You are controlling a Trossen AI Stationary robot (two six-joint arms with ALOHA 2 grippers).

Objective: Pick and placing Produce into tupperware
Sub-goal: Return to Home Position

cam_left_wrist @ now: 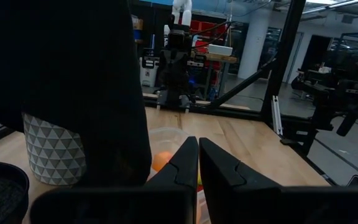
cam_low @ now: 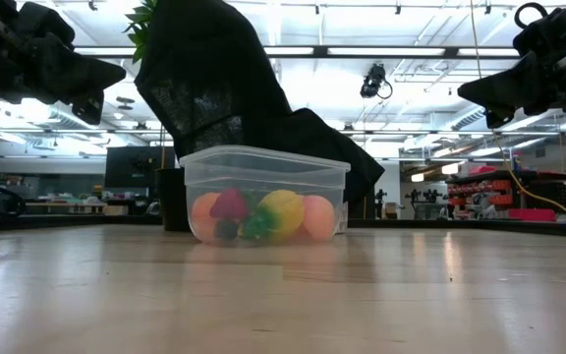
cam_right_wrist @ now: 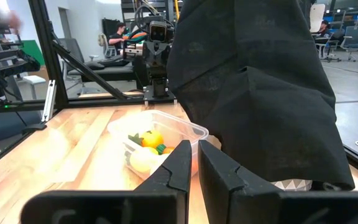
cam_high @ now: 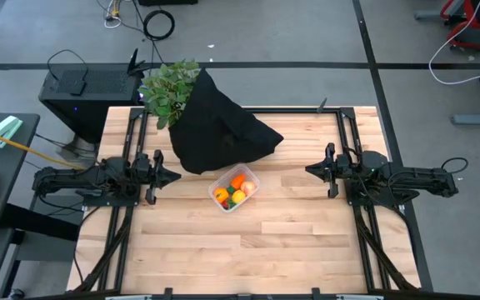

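light: bright — overhead ceiling strips (cam_low: 411, 51) | glare: tabletop (cam_low: 283, 295) sheen | shadows: soft

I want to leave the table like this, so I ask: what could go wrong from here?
The black cloth hangs close behind the open clear container; if it slips, it may cover it. With no lid, a bump could spill the toy produce. The left gripper and right gripper sit apart at the sides, so they seem little threat.
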